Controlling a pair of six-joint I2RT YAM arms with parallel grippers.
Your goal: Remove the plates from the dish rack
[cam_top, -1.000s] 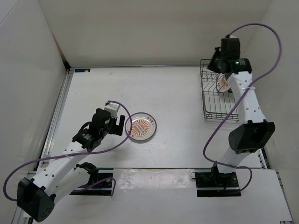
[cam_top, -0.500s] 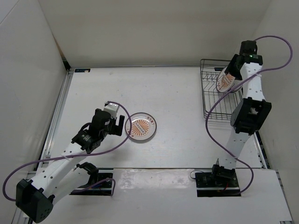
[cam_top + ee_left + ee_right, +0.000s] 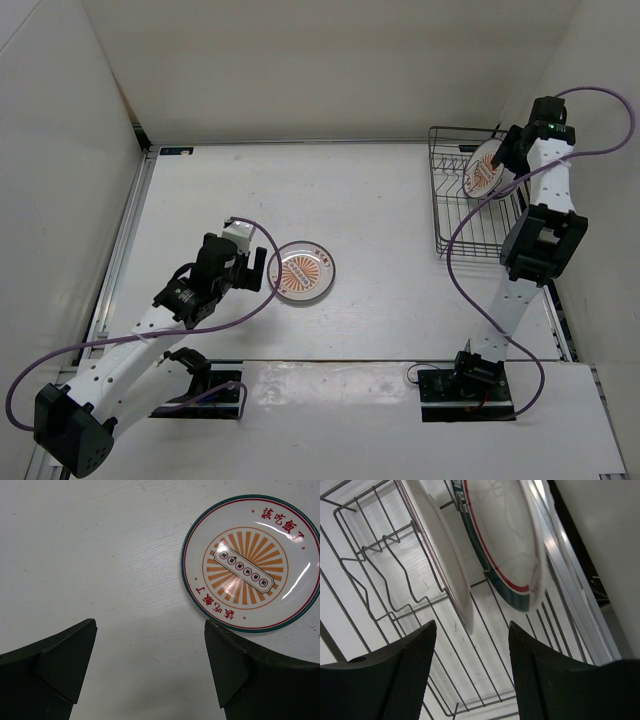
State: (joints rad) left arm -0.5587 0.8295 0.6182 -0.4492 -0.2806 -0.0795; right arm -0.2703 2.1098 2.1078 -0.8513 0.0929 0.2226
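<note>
So one sunburst plate (image 3: 303,271) is done, lying flat on the table (image 3: 400,290). The left pincer (image 3: 150,670) sits spread just beside it, holding nothing. Plate two looks like the step in hand. The right pincer (image 3: 470,680), also spread, hangs over the dish rack (image 3: 455,235) and needs to straddle an upright rim and pinch. The top view shows one racked plate (image 3: 482,176) clearly (arm's in the way). The right wrist view shows two: a white-backed plate (image 3: 442,565) and a teal-rimmed plate (image 3: 505,550).
</note>
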